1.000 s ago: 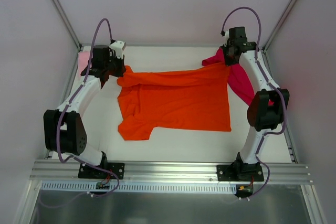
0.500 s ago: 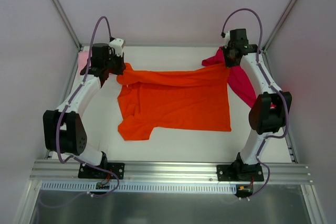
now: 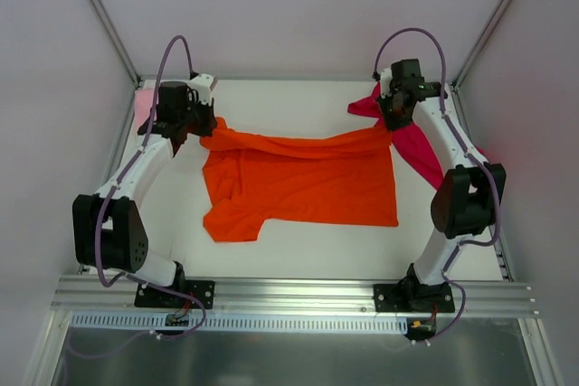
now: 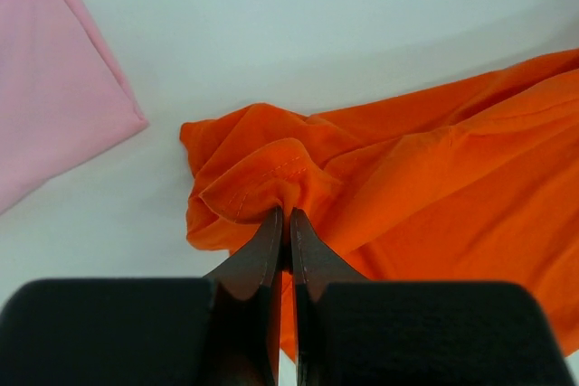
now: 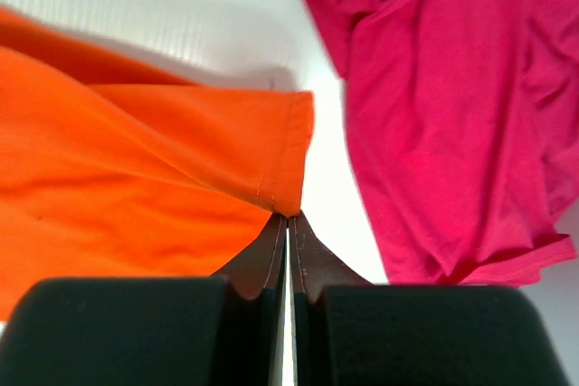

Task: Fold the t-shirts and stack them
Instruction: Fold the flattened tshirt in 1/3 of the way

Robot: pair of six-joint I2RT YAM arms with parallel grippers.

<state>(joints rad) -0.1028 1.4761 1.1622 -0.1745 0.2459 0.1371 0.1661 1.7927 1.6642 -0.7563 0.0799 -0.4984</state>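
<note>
The orange t-shirt lies spread on the white table, its far edge lifted and stretched between both arms. My left gripper is shut on a bunched fold of the shirt's far left corner. My right gripper is shut on the hemmed far right corner. The magenta t-shirt lies crumpled at the far right, partly under the right arm. The pink t-shirt lies at the far left corner.
White walls and metal posts enclose the table on three sides. The arm bases stand on a metal rail at the near edge. Bare table shows in front of the orange shirt.
Both grippers have raised the orange shirt's far edge and drawn it slightly inward. That edge now sags more between them in a thin band.
</note>
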